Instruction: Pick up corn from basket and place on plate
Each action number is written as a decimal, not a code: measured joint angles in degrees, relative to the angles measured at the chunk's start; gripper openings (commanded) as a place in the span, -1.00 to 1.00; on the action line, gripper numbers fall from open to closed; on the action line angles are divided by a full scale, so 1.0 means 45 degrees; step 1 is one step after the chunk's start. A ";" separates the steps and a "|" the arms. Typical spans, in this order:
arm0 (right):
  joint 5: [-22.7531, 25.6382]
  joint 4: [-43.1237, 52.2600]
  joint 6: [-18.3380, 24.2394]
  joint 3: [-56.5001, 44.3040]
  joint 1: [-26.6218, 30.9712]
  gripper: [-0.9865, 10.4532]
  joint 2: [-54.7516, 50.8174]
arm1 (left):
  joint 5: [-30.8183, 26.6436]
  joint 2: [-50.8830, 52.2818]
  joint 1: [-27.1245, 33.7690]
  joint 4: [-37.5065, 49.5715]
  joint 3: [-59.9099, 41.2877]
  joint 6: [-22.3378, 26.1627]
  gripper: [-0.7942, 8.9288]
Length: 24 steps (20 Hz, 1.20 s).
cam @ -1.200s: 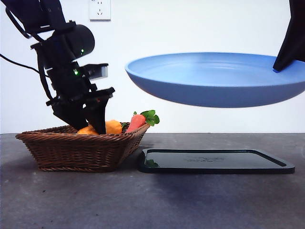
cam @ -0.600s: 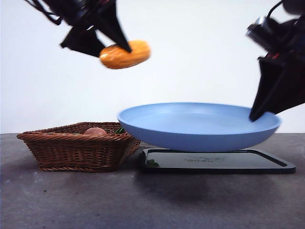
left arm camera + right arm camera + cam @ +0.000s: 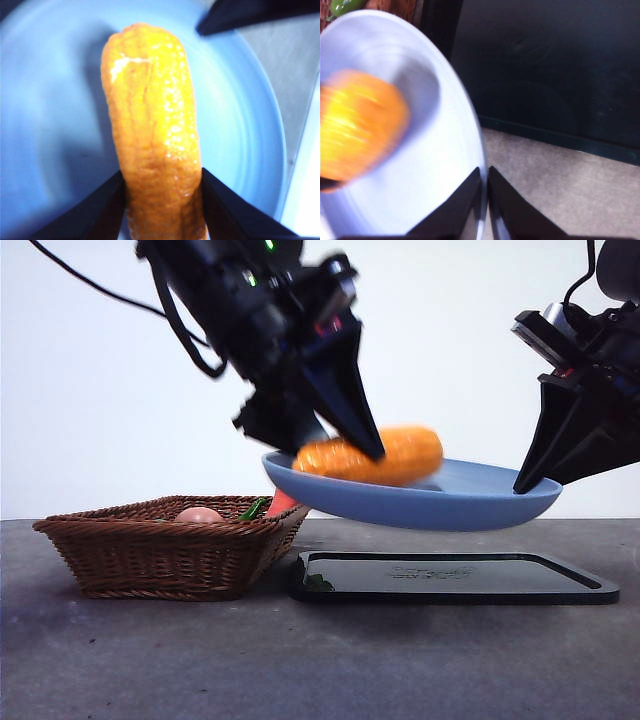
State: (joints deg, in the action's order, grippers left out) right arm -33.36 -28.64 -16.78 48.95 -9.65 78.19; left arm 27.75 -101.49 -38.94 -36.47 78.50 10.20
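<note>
Corn: the corn [image 3: 372, 457] is gripped near one end by the left tool [image 3: 162, 190] and hangs just over the blue plate [image 3: 450, 505], so low it may already touch; from the front I cannot tell which.
Left tool: jaws parted only as wide as the cob, one pressed on each flank, the free end pointing out across the plate.
Right tool: the right tool [image 3: 484, 187] is pinched tight on the plate's rim, jaws almost together with the thin edge between them, holding the plate in the air above the black tray [image 3: 455, 578].
How the corn handles: it looks stiff and fairly light, and its bumpy kernels should give the jaws some bite. Being round, I'd expect it to roll once let go.
Where to hold: the sides near the end, as now, seem sound; a hold nearer the middle would balance it better.
How the plate handles: smooth and rigid, held by one edge only, so added weight may tip it.
Edges: the raised rim is low and may not stop a rolling cob.
Open room: the plate's middle is bare. The basket [image 3: 160, 545] sits beside the tray on the desk [image 3: 300, 660], with a pinkish round thing [image 3: 200, 514] and a carrot [image 3: 280, 504] in it, close under the plate's near edge.
</note>
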 measured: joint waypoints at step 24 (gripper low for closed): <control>0.0427 0.0374 0.0107 0.0092 0.0738 -0.82 0.0899 | -0.0039 0.2395 0.0044 -0.0185 0.1112 -0.0840 -0.16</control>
State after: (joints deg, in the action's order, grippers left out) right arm -31.44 -26.96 -16.29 49.36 -6.33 82.24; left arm 27.57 -90.72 -38.74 -37.30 83.50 6.42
